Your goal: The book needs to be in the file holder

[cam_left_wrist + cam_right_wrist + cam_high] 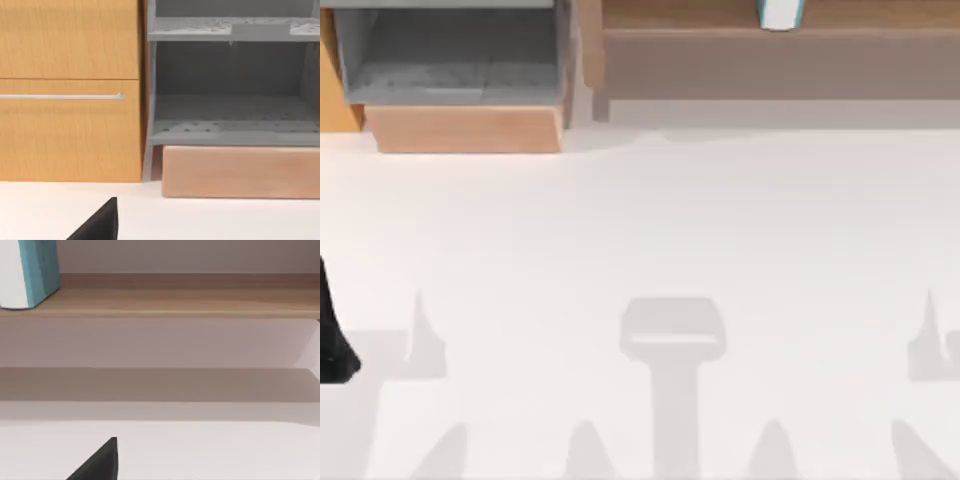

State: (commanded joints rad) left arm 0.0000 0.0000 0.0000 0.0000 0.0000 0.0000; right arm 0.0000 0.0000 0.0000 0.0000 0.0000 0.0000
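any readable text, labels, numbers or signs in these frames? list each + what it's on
None readable.
Book, standing on the wooden shelf: teal cover and white edge, no legible marks.
File holder: grey inside, plain wooden lip, no label.
Orange cabinet: only a metal handle, no text.
Table: blank.

- The white table (650, 220) spreads smooth and bare — soft grey shadows lie across its near part.
- A long brown wooden shelf (770, 45) runs along the far edge toward the right side, its board (170, 302) standing above the table on a side support.
- An orange wooden cabinet (67, 90) with a thin silver handle bar (62, 96) stands at the far left.
- Light is even and diffuse.
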